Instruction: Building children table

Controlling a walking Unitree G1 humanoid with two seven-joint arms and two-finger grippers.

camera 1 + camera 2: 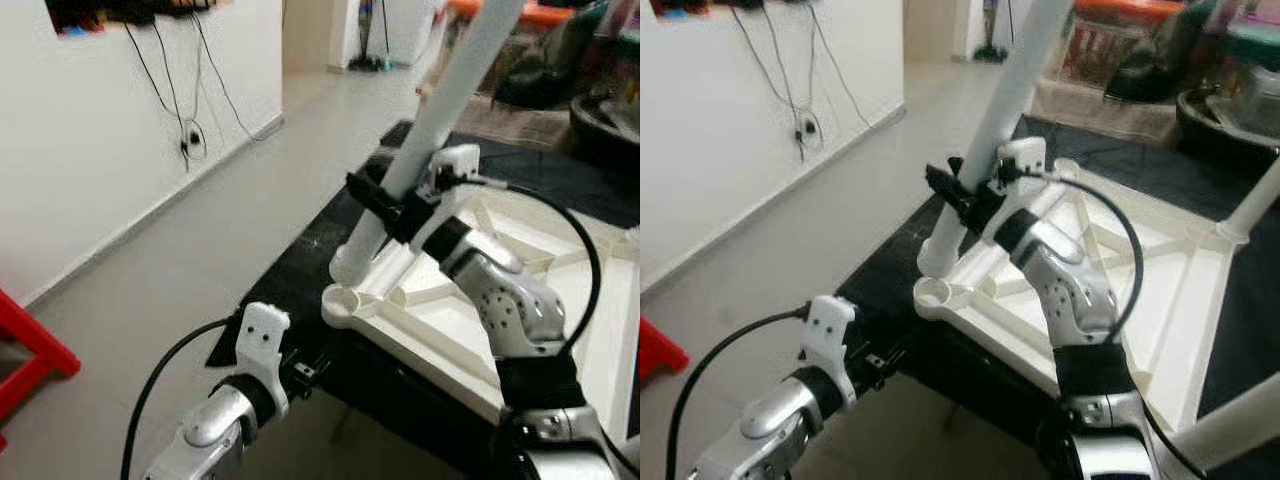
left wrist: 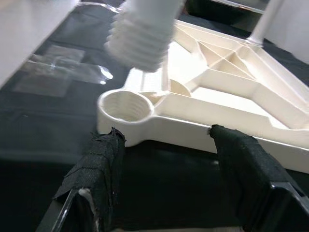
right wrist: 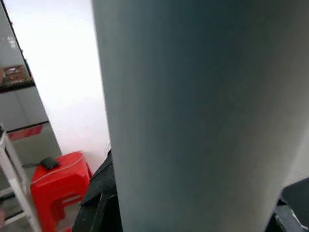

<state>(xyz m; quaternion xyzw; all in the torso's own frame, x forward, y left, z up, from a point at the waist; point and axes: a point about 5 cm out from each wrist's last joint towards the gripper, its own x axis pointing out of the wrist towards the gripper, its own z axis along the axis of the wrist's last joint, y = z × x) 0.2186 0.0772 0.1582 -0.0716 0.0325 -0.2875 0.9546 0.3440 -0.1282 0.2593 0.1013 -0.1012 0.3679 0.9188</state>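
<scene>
A white plastic tabletop (image 1: 470, 330) lies upside down on a black mat, its ribs facing up. My right gripper (image 1: 385, 208) is shut on a long white table leg (image 1: 440, 110), held tilted. The leg's threaded end (image 2: 140, 41) hangs just above and beside the round corner socket (image 2: 126, 105), apart from it. My left gripper (image 2: 164, 179) is open, low in front of that corner, with nothing between its fingers (image 2: 99, 169). Another leg (image 1: 1255, 205) stands in the far right corner. The leg fills most of the right wrist view (image 3: 203, 116).
The black mat (image 1: 290, 275) covers a table under the tabletop. A white wall (image 1: 100, 130) with hanging cables runs along the left. A red stool (image 1: 25, 365) stands at the left edge. Furniture and clutter (image 1: 1140, 70) sit beyond the tabletop.
</scene>
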